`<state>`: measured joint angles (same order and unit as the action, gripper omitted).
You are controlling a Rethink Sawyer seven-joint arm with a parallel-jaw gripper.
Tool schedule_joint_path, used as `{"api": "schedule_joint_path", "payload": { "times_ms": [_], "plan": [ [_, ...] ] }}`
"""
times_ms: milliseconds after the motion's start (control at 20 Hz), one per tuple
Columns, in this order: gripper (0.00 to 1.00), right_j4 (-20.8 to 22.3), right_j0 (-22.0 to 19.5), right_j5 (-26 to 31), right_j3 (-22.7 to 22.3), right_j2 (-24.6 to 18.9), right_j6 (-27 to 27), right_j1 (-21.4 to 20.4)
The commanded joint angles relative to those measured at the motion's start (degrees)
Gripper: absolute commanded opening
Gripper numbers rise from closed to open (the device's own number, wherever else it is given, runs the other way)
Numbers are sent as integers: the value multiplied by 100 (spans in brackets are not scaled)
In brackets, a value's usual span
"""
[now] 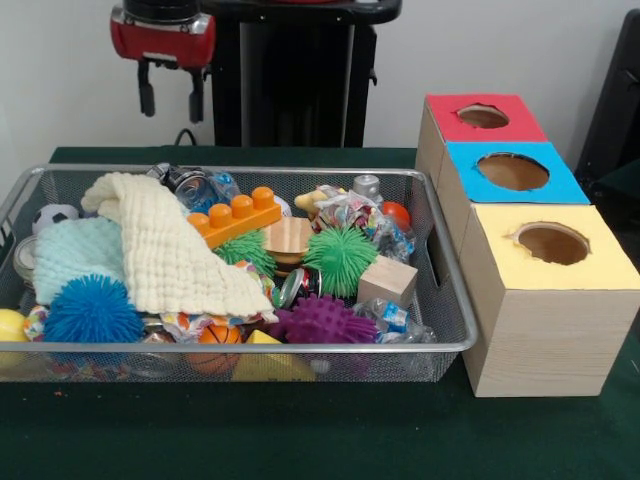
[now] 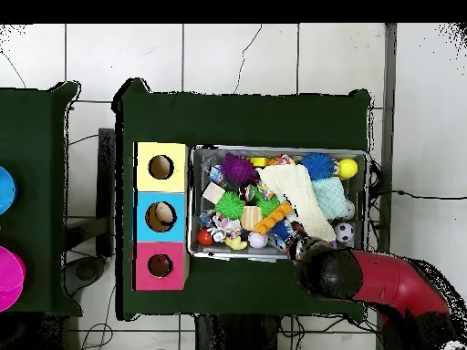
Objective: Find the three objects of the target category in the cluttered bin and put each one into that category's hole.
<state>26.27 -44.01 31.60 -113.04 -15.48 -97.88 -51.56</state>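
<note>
My gripper (image 1: 171, 98) hangs high above the bin's far left part, open, with nothing between its two black fingers. In the overhead view the gripper (image 2: 301, 248) is over the bin's rim nearest the base. The wire bin (image 1: 440, 300) holds a cream cloth (image 1: 170, 250), a pale blue cloth (image 1: 75, 255), an orange brick (image 1: 238, 215), a wooden cube (image 1: 388, 280), a wooden disc (image 1: 288, 238), and blue (image 1: 92, 310), green (image 1: 340, 258) and purple (image 1: 322, 320) spiky balls. Beside it stand three boxes with holes: red (image 1: 483, 116), blue (image 1: 512, 171), yellow (image 1: 552, 243).
A small basketball (image 1: 218, 335), a soccer ball (image 1: 52, 215), a yellow ball (image 1: 8, 325) and crinkly wrappers (image 1: 385, 235) fill the bin's gaps. The boxes (image 2: 160, 216) stand close against the bin (image 2: 278, 153). Green cloth (image 1: 300, 440) covers the table.
</note>
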Motion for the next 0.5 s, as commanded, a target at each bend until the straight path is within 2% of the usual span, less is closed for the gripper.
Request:
{"api": "schedule_joint_path", "payload": {
  "times_ms": [50, 250, 500],
  "plan": [
    [100, -365, 220, -727, -974, -512, -596, -126],
    [100, -323, 527, -1253, -1080, -243, -959, 48],
    [100, -245, 956, -2010, -1088, 213, -1320, 461]
  ]
}}
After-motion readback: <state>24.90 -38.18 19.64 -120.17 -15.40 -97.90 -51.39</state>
